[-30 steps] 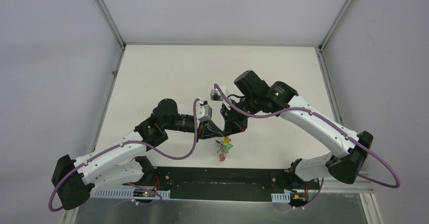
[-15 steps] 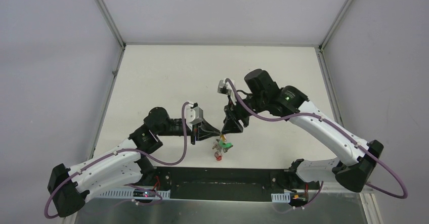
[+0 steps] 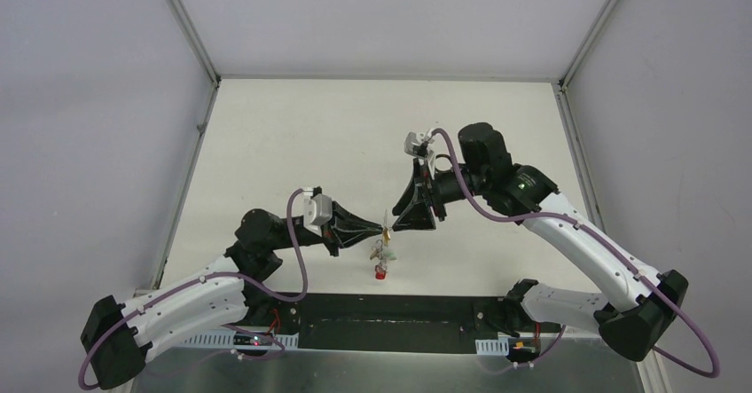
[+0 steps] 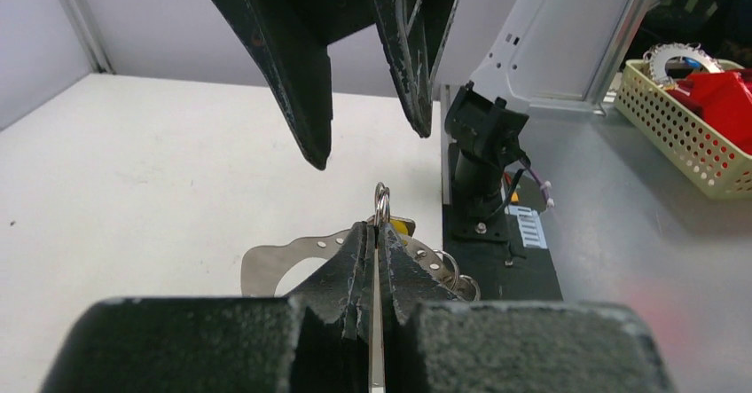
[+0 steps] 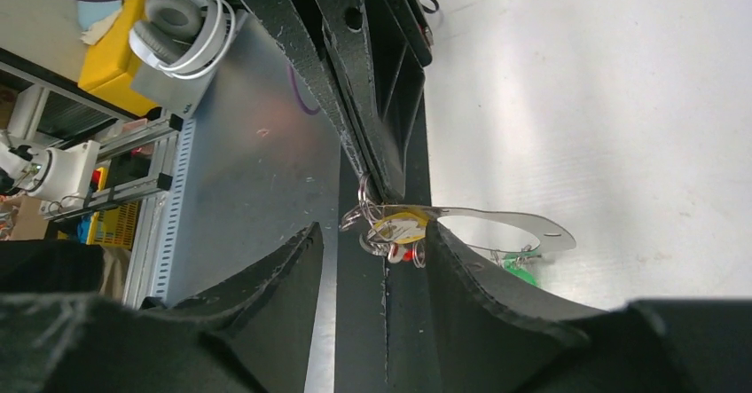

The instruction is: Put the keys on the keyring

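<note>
My left gripper (image 3: 381, 230) is shut on the keyring (image 4: 266, 264), a thin flat grey metal loop that sticks out on both sides of its fingertips (image 4: 359, 251). A small ring (image 4: 381, 202) and a yellow tag (image 4: 401, 226) show just past the tips. The keys (image 3: 382, 255) hang in a bunch below the grip, above the table's near edge; red (image 5: 410, 253) and green (image 5: 519, 264) tags show among them. My right gripper (image 3: 410, 218) stands open, close to the bunch on its right, tips facing the left gripper's. Nothing is between its fingers (image 5: 479, 295).
The black base plate (image 3: 390, 309) of the arms lies right below the hanging keys. Off the table, a yellow basket (image 4: 692, 118) with red items stands on the grey bench, and white headphones (image 5: 182, 20) rest there too. Grey walls enclose the white table (image 3: 293, 136).
My right gripper has opened, let go and drawn back up. My left gripper, still shut, has risen a little, and the keys hang from its grip.
</note>
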### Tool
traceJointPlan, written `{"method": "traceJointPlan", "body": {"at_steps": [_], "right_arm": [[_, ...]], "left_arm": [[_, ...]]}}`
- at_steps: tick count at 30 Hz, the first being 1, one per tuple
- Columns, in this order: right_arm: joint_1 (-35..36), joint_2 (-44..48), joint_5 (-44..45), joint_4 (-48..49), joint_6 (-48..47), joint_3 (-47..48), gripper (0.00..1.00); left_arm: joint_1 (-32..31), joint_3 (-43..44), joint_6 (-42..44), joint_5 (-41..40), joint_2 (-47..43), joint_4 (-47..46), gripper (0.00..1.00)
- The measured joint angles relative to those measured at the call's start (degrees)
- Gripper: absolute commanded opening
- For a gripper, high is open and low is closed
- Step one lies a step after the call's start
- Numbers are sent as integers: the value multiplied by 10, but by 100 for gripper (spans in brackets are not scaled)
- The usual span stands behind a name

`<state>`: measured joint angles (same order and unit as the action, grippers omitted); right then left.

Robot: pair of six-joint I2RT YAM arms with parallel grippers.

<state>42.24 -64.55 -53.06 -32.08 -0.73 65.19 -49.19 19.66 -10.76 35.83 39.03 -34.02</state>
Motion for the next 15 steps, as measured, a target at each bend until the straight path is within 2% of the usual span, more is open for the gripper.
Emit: {"method": "traceJointPlan", "body": {"at_steps": [2,8,15], "right_arm": [[0,0,-12,17,8,-4,48],[-1,0,-37,58,33,-14,40],[-1,0,-47,96,62,-29,32]], "left_arm": [[0,-4,-6,-1,0,-24,0],[0,-10,-21,-12,4,-83,0],[0,-10,-30,-13,12,-109,0]]}}
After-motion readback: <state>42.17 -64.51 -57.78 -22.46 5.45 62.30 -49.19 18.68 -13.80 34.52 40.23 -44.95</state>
